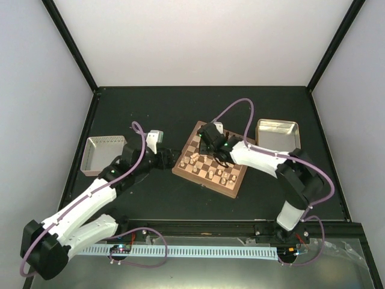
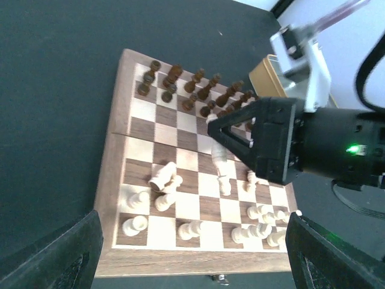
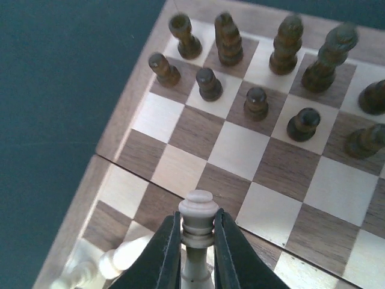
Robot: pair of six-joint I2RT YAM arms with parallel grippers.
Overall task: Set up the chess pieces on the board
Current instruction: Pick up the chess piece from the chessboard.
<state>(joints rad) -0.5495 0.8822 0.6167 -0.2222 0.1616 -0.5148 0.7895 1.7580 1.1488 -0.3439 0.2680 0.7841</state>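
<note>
The checkered wooden board point(image 1: 210, 174) lies mid-table. Dark brown pieces point(image 3: 230, 41) stand in two rows at its far end; they also show in the left wrist view point(image 2: 175, 73). Cream pieces point(image 2: 190, 229) crowd the near end, some lying on their sides point(image 2: 162, 176). My right gripper point(image 3: 198, 236) is shut on a cream piece point(image 3: 198, 217), holding it by the neck over the board's middle squares; it also shows in the top view point(image 1: 212, 142). My left gripper point(image 1: 172, 158) hovers open and empty just off the board's left edge, its fingers point(image 2: 63, 256) at the frame's lower corners.
A metal tray point(image 1: 103, 153) sits at the left, another metal tray point(image 1: 277, 133) at the right behind the board. Black frame posts rise at the back corners. The right arm point(image 1: 258, 158) reaches across the board.
</note>
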